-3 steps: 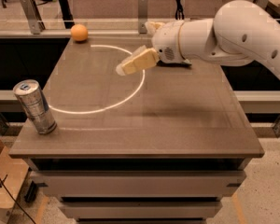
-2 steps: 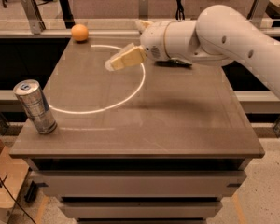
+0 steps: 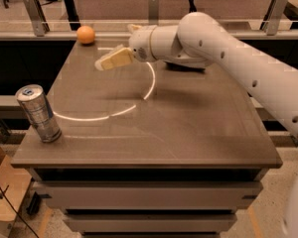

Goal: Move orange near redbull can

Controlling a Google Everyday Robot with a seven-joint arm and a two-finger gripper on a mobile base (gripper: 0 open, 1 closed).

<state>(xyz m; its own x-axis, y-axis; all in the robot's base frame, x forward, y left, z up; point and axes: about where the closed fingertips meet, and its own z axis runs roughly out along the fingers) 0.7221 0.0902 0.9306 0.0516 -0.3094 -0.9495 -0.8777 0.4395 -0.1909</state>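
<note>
Saw gripper (image 3: 116,48) spread, empty, near far edge; feared nudging orange (image 3: 86,34) off far-left corner, away from redbull can (image 3: 38,114).

One raised camera looks down across the table (image 3: 188,128) from its near edge, fairly close; the hand (image 3: 100,64) hovers above its far left.

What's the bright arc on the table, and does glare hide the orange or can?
Camera view: the bright arc looks like reflected light on the table, passing below the gripper, which hangs over the back left near the orange; same view, orange and redbull can both plainly lit, no glare hiding either.
</note>
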